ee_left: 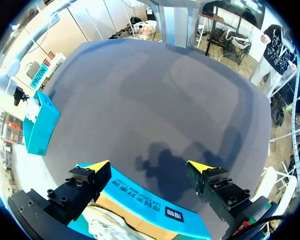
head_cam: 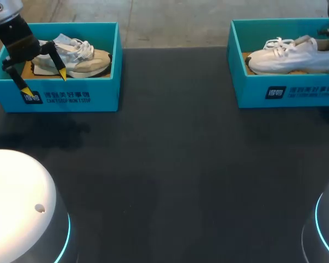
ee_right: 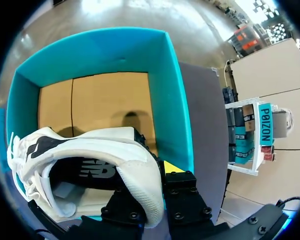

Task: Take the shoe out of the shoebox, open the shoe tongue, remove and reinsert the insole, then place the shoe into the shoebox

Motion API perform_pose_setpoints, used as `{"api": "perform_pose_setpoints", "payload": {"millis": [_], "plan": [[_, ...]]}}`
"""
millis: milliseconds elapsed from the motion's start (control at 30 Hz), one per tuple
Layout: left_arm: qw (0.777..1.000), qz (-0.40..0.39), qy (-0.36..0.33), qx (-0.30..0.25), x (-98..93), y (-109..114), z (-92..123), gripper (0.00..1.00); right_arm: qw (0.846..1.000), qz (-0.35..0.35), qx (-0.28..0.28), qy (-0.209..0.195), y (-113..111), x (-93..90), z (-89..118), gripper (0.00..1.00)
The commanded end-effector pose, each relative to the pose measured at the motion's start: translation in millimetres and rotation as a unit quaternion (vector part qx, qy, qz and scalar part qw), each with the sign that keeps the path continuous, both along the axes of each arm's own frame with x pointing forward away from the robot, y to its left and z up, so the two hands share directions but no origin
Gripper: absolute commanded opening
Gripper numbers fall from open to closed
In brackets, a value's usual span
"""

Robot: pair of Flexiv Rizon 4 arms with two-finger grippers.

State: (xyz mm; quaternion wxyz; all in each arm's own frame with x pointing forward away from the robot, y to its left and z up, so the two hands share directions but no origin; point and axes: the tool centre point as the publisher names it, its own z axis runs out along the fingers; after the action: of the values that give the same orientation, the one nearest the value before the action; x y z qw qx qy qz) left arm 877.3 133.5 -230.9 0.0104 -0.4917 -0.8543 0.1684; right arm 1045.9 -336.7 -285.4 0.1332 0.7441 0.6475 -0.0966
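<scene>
**Each shoe in its own box**

The beige shoe (head_cam: 79,59) lies in the left shoebox (head_cam: 71,97). My left claw (head_cam: 43,82) hangs released over its front wall. In the right shoebox (head_cam: 288,92), my right claw (ee_right: 146,172) is clenched on the heel of the white shoe (head_cam: 290,56). Both boxes stand on the dark desk (head_cam: 181,164).

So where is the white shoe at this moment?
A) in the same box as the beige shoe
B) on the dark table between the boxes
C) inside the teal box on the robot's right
C: the white shoe lies within the walls of the right shoebox, while the beige shoe is in the left shoebox.
</scene>
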Motion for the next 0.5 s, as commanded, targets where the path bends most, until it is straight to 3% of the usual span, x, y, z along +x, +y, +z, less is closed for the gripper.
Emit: {"api": "perform_pose_setpoints", "payload": {"millis": [33, 500], "plan": [[1.0, 0.0, -0.001, 0.001, -0.8, 0, 0, 1.0, 1.0, 0.003, -0.005, -0.007, 3, -4.2, -4, 0.0], [1.0, 0.0, -0.001, 0.001, -0.8, 0, 0, 1.0, 1.0, -0.004, -0.007, 0.004, 2, -11.6, -30, 0.0]]}}
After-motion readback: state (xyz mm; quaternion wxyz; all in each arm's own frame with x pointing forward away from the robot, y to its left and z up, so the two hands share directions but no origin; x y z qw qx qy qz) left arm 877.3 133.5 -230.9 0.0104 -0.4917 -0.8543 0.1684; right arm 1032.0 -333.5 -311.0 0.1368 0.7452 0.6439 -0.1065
